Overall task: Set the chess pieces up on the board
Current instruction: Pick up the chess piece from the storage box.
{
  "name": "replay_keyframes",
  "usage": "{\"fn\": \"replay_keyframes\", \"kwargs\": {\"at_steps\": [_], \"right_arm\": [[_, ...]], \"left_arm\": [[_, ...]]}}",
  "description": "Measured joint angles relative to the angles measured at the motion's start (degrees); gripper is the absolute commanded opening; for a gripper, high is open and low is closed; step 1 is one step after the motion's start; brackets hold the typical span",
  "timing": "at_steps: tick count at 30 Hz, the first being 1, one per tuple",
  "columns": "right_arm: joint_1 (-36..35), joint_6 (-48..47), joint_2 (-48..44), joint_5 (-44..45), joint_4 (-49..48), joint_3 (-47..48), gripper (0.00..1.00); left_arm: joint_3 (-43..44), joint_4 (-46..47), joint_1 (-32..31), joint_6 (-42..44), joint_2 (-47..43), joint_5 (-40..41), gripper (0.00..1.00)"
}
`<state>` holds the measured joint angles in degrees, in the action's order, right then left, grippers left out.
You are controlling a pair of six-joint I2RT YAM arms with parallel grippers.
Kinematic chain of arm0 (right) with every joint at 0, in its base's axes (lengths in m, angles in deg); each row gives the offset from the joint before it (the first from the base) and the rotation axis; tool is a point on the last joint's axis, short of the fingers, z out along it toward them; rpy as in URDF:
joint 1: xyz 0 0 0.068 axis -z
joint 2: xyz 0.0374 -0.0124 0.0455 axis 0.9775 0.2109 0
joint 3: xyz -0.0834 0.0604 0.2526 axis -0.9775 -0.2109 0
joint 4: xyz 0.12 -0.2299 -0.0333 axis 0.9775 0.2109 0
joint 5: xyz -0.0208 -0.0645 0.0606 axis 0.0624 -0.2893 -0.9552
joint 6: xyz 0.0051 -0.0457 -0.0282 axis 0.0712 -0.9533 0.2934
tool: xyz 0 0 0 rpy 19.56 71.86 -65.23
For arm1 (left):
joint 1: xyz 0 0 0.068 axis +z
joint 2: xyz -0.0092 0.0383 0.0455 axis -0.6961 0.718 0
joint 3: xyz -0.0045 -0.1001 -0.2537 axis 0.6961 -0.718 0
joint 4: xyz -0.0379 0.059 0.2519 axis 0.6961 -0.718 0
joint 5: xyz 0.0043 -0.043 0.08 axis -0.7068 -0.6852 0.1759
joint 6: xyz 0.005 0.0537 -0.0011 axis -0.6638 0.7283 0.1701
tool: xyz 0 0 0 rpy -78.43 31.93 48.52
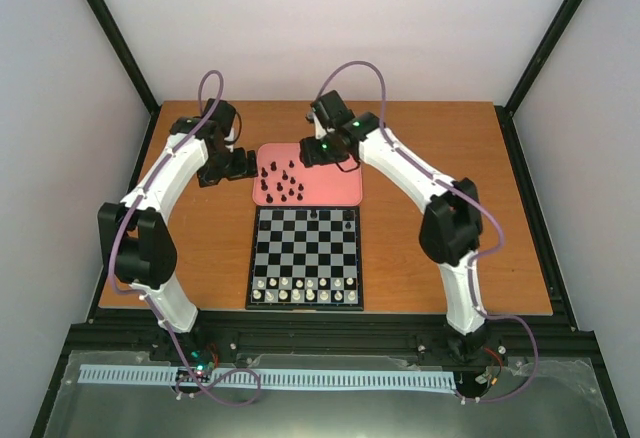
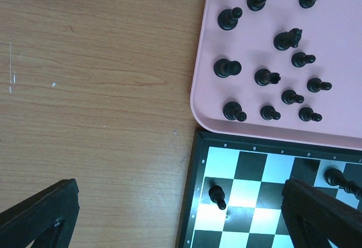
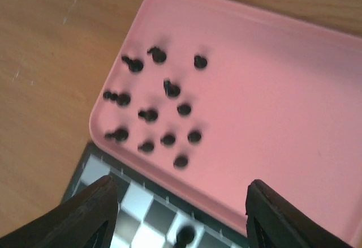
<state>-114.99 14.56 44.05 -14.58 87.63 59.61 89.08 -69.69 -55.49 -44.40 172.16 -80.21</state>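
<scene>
Left claw (image 2: 180, 202), spread and empty, has the board (image 2: 254, 163) corner between its fingers. Right claw (image 3: 181, 202), likewise spread, has 12 chess pieces (image 3: 171, 89) ahead on the tray (image 3: 271, 106).

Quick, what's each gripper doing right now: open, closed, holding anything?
Left gripper: open, holding nothing.
Right gripper: open, holding nothing.

Blur, crops, cover.
Right wrist view: chess pieces (image 3: 148, 114) on the tray (image 3: 271, 89) smeared, kinds unreadable; board (image 3: 133, 205) cut by the bottom edge. Left wrist view: board and tray run off the right edge; one piece (image 2: 334, 176) just clear of a finger (image 2: 317, 214) of the left gripper (image 2: 181, 186). Top view: pieces too small to type.
</scene>
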Motion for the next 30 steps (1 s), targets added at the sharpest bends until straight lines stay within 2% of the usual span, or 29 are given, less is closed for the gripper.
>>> {"fn": "replay_keyframes", "kwargs": {"at_steps": [6,9,16,30], "right_arm": [[0.0,0.5,15.1,-0.5,-0.5,15.2,0.56],[0.0,1.0,19.7,-0.4,-0.4,19.4,0.53],[-0.1,1.3,22.7,-0.1,0.8,20.3,0.45],[-1.1,-0.7,25.8,-1.2,3.5,19.5,0.4]], "left_arm": [[0.0,-0.2,0.6,-0.7,-0.1,1.5,1.0],[0.0,-0.2,2.1,-1.2,-0.4,1.6,1.0],[-0.6,0.0,6.1,-2.0,-2.3,1.7,1.0],[-1.8,0.0,6.1,-2.0,-1.9,1.6,1.0]]}}
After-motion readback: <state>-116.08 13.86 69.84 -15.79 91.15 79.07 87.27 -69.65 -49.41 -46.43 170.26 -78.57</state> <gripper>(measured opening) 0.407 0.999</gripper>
